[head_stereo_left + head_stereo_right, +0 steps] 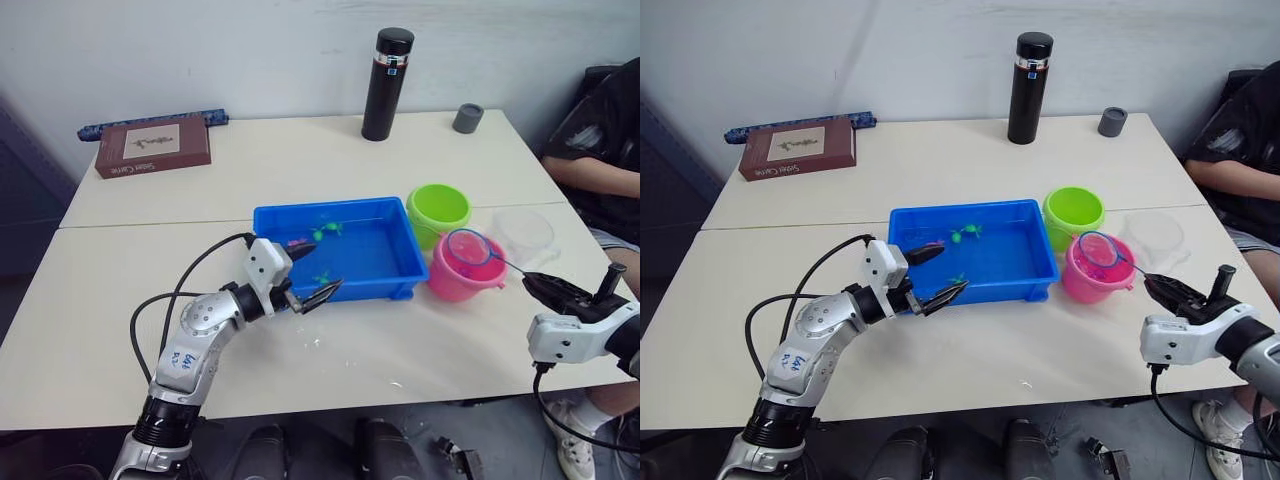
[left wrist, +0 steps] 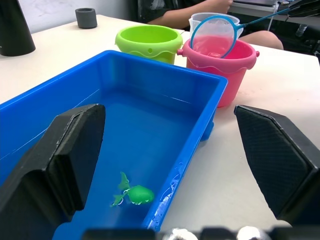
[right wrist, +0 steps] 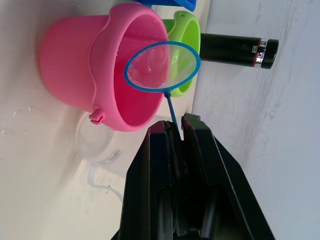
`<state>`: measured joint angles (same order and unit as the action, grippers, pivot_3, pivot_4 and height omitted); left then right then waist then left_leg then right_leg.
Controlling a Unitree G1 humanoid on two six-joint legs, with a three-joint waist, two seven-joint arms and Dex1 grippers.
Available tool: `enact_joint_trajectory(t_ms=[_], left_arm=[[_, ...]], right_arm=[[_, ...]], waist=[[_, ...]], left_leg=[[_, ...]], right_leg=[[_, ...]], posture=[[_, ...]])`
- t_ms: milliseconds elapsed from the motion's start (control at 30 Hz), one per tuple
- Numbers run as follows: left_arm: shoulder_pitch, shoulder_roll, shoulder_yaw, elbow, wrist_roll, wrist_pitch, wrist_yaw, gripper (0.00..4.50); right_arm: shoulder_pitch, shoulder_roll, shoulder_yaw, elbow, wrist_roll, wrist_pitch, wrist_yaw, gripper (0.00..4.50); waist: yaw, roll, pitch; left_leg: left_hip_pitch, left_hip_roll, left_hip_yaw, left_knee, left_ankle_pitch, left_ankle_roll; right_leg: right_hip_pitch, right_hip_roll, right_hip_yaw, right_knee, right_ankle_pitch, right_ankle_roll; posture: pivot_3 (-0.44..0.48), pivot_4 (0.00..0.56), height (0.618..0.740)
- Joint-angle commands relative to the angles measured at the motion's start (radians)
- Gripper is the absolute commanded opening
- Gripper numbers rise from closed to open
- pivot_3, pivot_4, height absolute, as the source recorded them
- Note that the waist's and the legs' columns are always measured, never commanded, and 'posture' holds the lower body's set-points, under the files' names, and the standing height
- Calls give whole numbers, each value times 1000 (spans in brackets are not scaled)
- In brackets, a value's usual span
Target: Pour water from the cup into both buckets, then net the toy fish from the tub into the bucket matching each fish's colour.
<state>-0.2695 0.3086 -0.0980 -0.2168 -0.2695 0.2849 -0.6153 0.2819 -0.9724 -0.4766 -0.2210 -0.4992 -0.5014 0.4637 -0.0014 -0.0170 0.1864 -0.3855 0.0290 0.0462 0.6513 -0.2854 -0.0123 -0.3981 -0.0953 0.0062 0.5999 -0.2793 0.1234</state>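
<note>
Two buckets stood just right of the blue tub (image 1: 340, 250) on the pale worktop (image 1: 300, 160): the lime green bucket (image 1: 438, 210) behind, the pink bucket (image 1: 462, 272) in front. Clamped shut on a thin handle, the right gripper (image 1: 530, 281) held a small blue net (image 1: 468, 246) over the pink bucket's mouth. With jaws wide apart and empty, the left gripper (image 1: 312, 275) sat at the tub's near left corner. Toy fish (image 1: 327, 232) floated inside. Behind the pink bucket stood the clear cup (image 1: 522, 232).
</note>
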Motion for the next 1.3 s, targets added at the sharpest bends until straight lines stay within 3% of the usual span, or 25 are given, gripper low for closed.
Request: enact_joint_trajectory(t_ms=[33,333,600,767,933,1100,1300], left_arm=[[4,0,3,-24,-3,-21,0,4445],[14,1,4,-39,-4,-12,9,4445],[37,-3,24,-63,19,2,71,4445],[67,-11,50,-96,36,22,144,4445],[133,-28,84,-161,61,66,240,4445],[173,-37,98,-213,91,113,322,4445],[217,-46,111,-265,109,154,382,4445]], right_arm=[[-27,-3,-19,-1,24,17,-11,0],[-127,-20,-18,-36,109,105,41,0],[-446,97,157,-215,493,590,166,0],[-626,213,289,-312,806,1066,197,0],[-791,354,318,-252,1039,1439,150,0],[-856,392,324,-205,1124,1594,129,0],[-878,409,360,-169,1148,1627,128,0]], waist=[[0,0,0],[-2,0,0],[-5,0,0],[-1,0,0],[-1,0,0],[1,0,0],[-1,0,0]], left_leg=[[0,0,0,0,0,0],[0,0,0,0,0,0],[1,1,0,1,0,0],[0,1,-4,1,0,0],[0,2,-10,2,0,0],[-1,2,-10,0,0,0],[-2,1,-9,0,-1,1]], right_leg=[[0,0,0,0,0,0],[1,0,0,0,0,1],[1,0,0,1,1,1],[2,0,-1,1,0,1],[1,-2,-1,2,0,1],[-1,-4,-2,3,0,0],[-2,-5,-2,2,0,0]], posture=[[0,150,740],[0,150,740],[0,150,740],[0,150,740],[0,150,740],[0,150,740],[0,150,740]])
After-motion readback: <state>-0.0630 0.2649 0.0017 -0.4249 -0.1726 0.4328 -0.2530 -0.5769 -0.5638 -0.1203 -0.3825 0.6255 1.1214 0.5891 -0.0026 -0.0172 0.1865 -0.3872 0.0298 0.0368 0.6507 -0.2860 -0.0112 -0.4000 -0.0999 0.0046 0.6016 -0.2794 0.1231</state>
